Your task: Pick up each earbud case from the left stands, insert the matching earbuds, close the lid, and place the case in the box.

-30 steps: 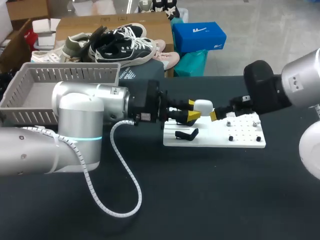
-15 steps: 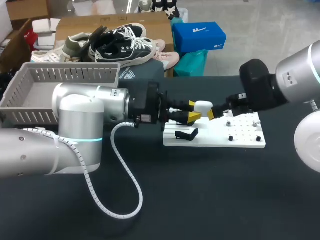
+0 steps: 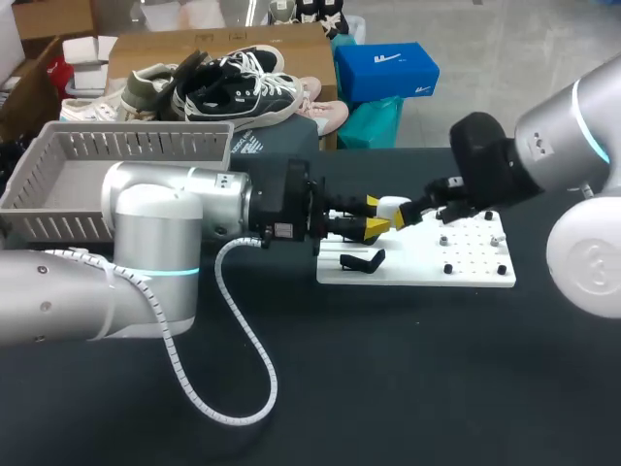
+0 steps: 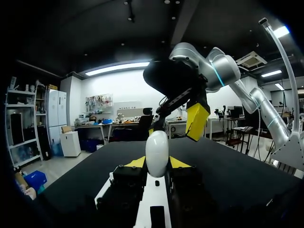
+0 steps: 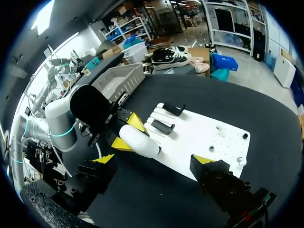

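Head view: the left gripper (image 3: 373, 216) pinches a smooth, white, egg-rounded earbud case (image 3: 392, 205) above the far left corner of the flat white stand board (image 3: 466, 267). The right gripper (image 3: 408, 214), fingers spread, has moved left, closer to the case.

the right fingers (image 3: 400, 218) have moved closer to the held earbud case (image 3: 392, 205).

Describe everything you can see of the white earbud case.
The earbud case is a smooth, glossy white oblong, seemingly plastic, lid apparently shut. The left gripper's yellow tips clamp it from two sides, off the table near the white board. The open right gripper sits close ahead; contact unclear.
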Controlling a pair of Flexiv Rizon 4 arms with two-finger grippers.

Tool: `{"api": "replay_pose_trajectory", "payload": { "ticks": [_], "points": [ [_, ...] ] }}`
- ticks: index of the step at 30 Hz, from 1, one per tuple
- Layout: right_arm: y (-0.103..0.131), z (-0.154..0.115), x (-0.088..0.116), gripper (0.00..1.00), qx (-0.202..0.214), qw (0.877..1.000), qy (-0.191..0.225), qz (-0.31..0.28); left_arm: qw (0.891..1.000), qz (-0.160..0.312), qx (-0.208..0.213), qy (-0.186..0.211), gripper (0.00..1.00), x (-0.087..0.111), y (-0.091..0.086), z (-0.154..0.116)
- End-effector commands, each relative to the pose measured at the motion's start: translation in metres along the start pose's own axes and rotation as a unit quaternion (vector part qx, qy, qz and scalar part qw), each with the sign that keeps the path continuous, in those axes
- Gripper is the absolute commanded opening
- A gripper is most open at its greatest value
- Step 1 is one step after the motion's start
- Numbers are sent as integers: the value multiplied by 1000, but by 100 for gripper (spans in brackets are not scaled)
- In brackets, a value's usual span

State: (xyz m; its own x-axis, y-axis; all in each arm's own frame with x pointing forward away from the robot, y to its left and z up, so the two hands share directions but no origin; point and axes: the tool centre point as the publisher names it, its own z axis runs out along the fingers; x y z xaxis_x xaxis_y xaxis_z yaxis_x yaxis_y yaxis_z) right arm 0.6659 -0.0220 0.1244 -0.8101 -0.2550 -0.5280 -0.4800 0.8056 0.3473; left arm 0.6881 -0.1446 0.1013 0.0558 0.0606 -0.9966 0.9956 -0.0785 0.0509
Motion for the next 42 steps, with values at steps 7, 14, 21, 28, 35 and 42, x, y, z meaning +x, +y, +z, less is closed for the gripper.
{"api": "replay_pose_trajectory", "payload": {
  "ticks": [7,14,21,28,35,42],
  "points": [
    [-4,7,-4,100,7,1000,5,5,1000,0,-2,0,0,0,-1,1],
    [-7,9,-6,100,12,1000,4,7,1000,0,-2,0,0,0,-1,1],
    [-11,9,-6,100,18,1000,3,10,1000,0,-2,0,0,0,-1,1],
    [-14,8,-6,100,22,1000,1,15,1000,0,-2,0,0,0,-1,1],
    [-14,8,-7,100,22,1000,1,14,1000,0,-2,0,0,0,-1,1],
    [-11,7,-12,100,22,1000,0,11,1000,0,-2,0,0,0,-1,1]
  ]
}}
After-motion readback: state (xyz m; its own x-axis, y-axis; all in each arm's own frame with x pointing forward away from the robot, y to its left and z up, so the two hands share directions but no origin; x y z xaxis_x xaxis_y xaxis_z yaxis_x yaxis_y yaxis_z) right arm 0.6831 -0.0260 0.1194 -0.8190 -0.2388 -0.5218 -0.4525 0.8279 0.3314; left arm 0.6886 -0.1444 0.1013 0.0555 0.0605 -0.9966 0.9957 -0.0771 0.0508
